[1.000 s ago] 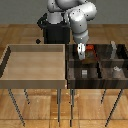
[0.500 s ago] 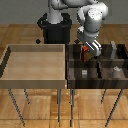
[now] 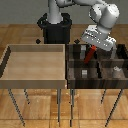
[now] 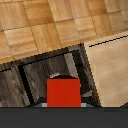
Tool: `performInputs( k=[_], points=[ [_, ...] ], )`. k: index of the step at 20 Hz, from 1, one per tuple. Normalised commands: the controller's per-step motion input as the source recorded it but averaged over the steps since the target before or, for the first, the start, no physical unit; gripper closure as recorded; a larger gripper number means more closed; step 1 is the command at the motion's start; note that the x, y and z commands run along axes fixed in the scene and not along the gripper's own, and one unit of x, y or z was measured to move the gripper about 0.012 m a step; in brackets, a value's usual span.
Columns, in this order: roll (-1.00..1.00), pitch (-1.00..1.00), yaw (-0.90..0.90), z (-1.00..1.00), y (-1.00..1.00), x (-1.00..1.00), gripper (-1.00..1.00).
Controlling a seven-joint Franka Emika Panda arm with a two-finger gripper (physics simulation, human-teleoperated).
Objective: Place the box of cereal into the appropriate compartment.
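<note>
Even, bright simulator lighting; low-resolution renders.
Both views are soft and pixelated, without glare; dark compartments beneath the end effector (image 3: 93, 50) hold the deepest shade.

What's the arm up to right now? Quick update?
Gripper shut on cereal box. Box tilted, held above dark divided bin. Nothing blocking.

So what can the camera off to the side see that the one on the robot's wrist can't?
Only the exterior view shows the arm itself, the whole light wooden tray, the table legs, and small grey-white items in the dark divided bin's front compartments. Only the wrist view looks straight down past the red cereal box into the compartment under it. Both show the box held in the pincer, the dark bin, the tray and the wooden floor.
</note>
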Motion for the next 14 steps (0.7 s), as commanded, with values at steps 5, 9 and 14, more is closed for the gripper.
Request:
performInputs(
  k=[5,9,14],
  points=[
    [0.0,0.0,0.56,0.0,0.2,0.0,1.0],
    [0.0,0.0,0.0,0.0,0.75,0.0,1.0],
    [0.0,0.0,0.0,0.0,1.0,0.0,1.0]
  ],
)
